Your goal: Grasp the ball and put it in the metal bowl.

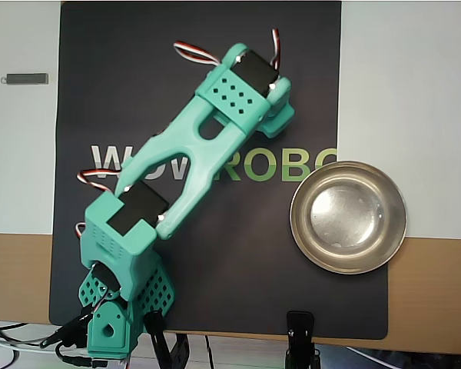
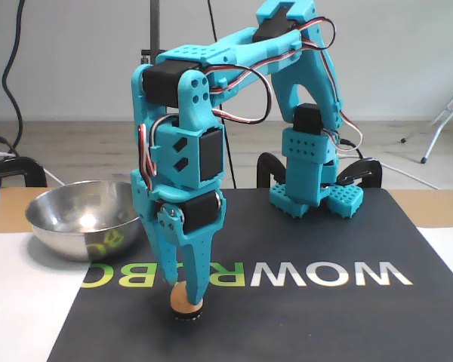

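Note:
In the fixed view the peach-orange ball (image 2: 183,301) rests on a small black ring (image 2: 187,314) on the dark mat, near the front. My teal gripper (image 2: 186,290) points straight down onto it. Its fingertips cover the ball's top and reach down around it. From this side I cannot make out the gap between the jaws. The metal bowl (image 2: 75,226) stands empty to the left of the gripper, about a bowl's width away. In the overhead view the bowl (image 1: 299,231) is at the mat's right edge, and the arm hides the ball and the fingers.
The black mat (image 1: 292,77) carries WOWROBO lettering and lies on white sheets. A small grey bar (image 1: 24,78) lies at the far left in the overhead view. The arm's base (image 1: 111,319) and a black clamp (image 1: 300,330) sit at the near edge.

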`<state>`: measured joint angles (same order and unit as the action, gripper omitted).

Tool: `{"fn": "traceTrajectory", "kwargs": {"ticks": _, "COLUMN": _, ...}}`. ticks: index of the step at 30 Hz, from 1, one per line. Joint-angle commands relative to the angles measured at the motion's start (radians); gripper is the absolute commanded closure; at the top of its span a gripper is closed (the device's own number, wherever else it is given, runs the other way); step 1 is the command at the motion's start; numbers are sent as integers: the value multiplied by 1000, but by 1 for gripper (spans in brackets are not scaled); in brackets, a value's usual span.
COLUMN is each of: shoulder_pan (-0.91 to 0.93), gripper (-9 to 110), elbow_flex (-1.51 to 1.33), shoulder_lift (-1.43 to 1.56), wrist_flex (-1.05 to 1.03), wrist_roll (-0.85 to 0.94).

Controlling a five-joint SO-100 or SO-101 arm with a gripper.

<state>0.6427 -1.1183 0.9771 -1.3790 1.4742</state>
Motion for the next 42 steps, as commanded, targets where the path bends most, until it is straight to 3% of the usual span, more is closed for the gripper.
{"fn": "traceTrajectory", "kwargs": {"ticks": 1, "shoulder_pan": -8, "gripper": 51, "elbow_flex": 23, "shoulder_lift": 3, "wrist_flex": -8, "wrist_roll": 5}}
{"fn": "traceTrajectory", "kwargs": {"ticks": 24, "shoulder_pan": -18, "gripper": 52, "elbow_flex": 26, "shoulder_lift": -37, "wrist_flex": 0, "wrist_roll": 5}}
{"fn": "traceTrajectory", "kwargs": {"ticks": 26, "shoulder_pan": -17, "gripper": 57, "elbow_flex": 28, "shoulder_lift": -37, "wrist_flex": 0, "wrist_roll": 5}}
{"fn": "traceTrajectory", "kwargs": {"ticks": 32, "shoulder_pan": -14, "gripper": 88, "elbow_flex": 29, "shoulder_lift": -31, "wrist_flex": -2, "wrist_roll": -2}}
{"fn": "traceTrajectory", "kwargs": {"ticks": 42, "shoulder_pan": 6, "gripper": 88, "elbow_flex": 34, "shoulder_lift": 14, "wrist_flex": -12, "wrist_roll": -5}}
